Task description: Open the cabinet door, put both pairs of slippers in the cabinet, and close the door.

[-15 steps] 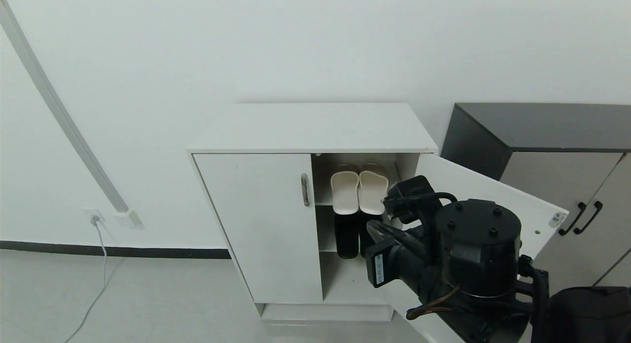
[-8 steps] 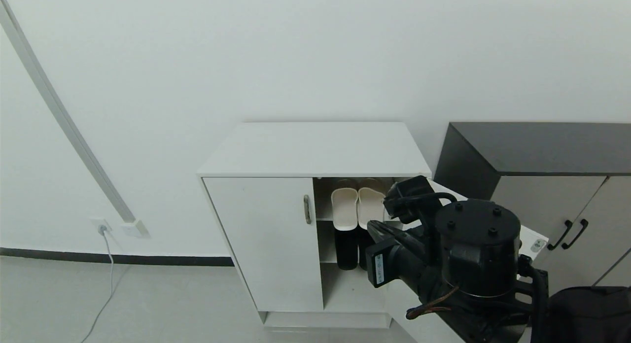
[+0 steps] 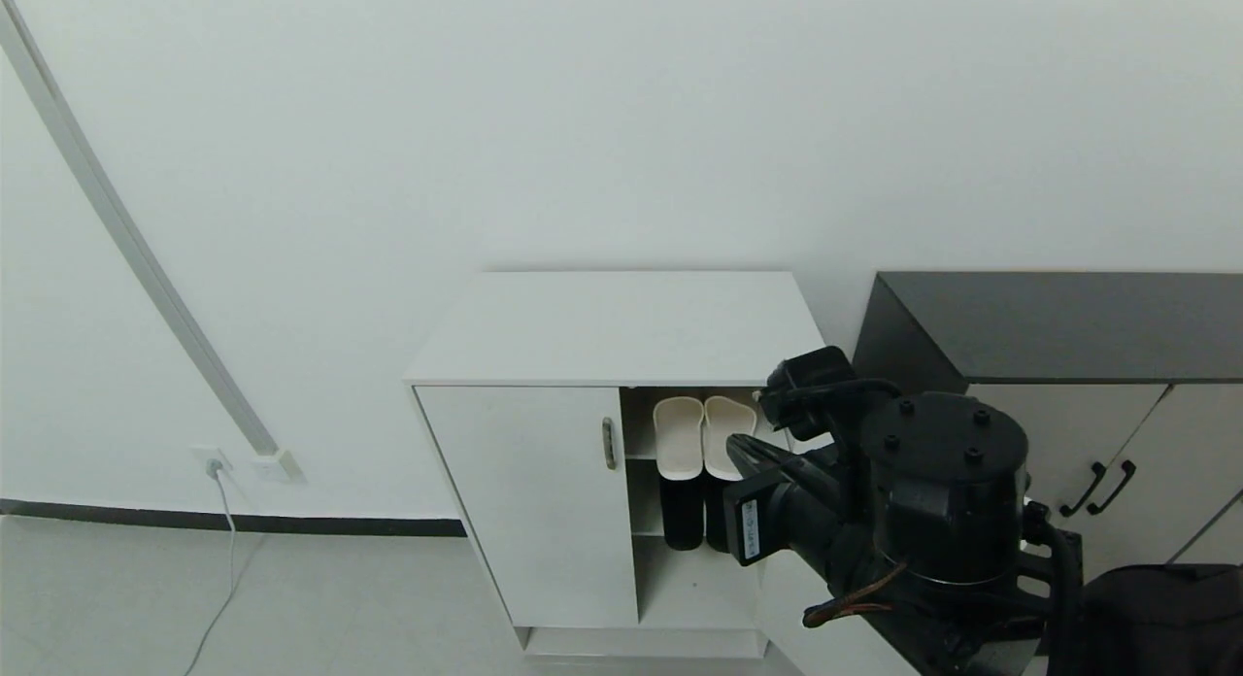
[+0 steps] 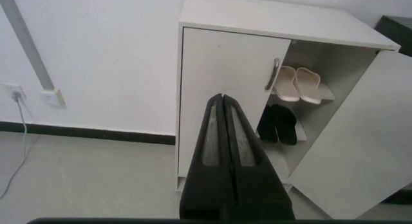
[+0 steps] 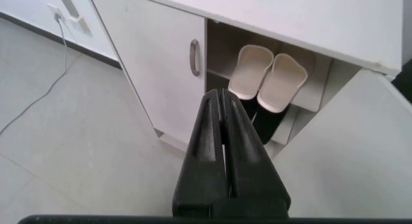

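The white cabinet [image 3: 612,326] stands against the wall with its left door [image 3: 524,501] closed and its right door [image 4: 360,134] swung open. Inside, a white pair of slippers [image 3: 704,433] leans on the upper shelf. A black pair of slippers [image 3: 685,511] stands on the shelf below. My left gripper [image 4: 222,98] is shut and empty, held away from the cabinet front. My right gripper [image 5: 222,95] is also shut and empty, in front of the open compartment, with the white slippers [image 5: 267,73] beyond it. In the head view the right arm [image 3: 874,501] covers most of the open door.
A dark grey cabinet [image 3: 1058,326] with black handles stands directly right of the white one. A wall socket with a cable [image 3: 209,459] and a slanted conduit are on the wall to the left. Bare floor [image 3: 291,598] lies in front.
The whole head view has shifted: the cabinet now sits lower and looks smaller, so the camera moved back. The slippers have stayed on their shelves, and the right arm keeps its place in the picture.
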Controlling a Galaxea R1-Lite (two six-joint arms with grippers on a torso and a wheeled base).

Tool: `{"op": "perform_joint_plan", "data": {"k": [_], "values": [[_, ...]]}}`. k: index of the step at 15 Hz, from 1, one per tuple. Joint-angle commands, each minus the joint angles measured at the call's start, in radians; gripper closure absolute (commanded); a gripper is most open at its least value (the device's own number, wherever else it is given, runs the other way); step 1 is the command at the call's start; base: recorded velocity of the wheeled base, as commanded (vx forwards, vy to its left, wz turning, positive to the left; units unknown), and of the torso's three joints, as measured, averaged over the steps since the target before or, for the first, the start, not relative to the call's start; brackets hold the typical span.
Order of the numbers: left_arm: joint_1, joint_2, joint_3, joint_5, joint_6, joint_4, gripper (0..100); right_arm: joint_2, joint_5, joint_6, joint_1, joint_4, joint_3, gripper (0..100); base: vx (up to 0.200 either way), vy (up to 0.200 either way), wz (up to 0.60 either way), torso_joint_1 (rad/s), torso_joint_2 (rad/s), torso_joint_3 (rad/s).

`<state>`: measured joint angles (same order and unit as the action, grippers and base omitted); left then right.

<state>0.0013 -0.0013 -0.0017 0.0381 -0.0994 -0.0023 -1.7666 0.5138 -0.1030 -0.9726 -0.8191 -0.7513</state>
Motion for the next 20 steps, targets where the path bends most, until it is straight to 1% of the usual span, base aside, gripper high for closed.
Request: {"op": "perform_joint_plan", "data": {"k": [1,3,7,13,15,18,20], "values": [[0.0,0.001,0.0,0.0,0.0,-0.001,100,-0.001,-0.001,0.0,0.003,0.0,0.003,100,0.0,0.0,0.0,0.163,-0.36,-0.198],[0.0,0.001,0.0,0.0,0.0,-0.001,100,-0.001,0.0,0.003,0.003,0.0,0.003,100,0.0,0.0,0.0,0.09,-0.19,-0.1],[0.0,0.001,0.0,0.0,0.0,-0.001,100,-0.002,-0.001,0.023,0.009,0.0,0.012,100,0.0,0.0,0.0,0.0,0.0,0.0],[0.0,0.001,0.0,0.0,0.0,-0.001,100,-0.002,-0.001,0.029,0.011,0.002,0.016,100,0.0,0.0,-0.6,0.003,0.0,-0.001],[0.0,0.001,0.0,0.0,0.0,-0.001,100,-0.004,-0.001,0.029,0.025,0.0,0.013,100,0.0,0.0,-0.6,0.005,0.0,0.002],[0.0,0.001,0.0,0.0,0.001,-0.001,100,-0.007,-0.001,0.046,0.044,-0.009,0.013,100,0.0,0.0,0.0,0.0,0.0,0.0],[0.0,0.001,0.0,0.0,0.001,-0.001,100,-0.019,0.0,0.055,0.052,-0.04,0.016,100,0.0,0.0,0.0,0.0,0.0,0.0]]}}
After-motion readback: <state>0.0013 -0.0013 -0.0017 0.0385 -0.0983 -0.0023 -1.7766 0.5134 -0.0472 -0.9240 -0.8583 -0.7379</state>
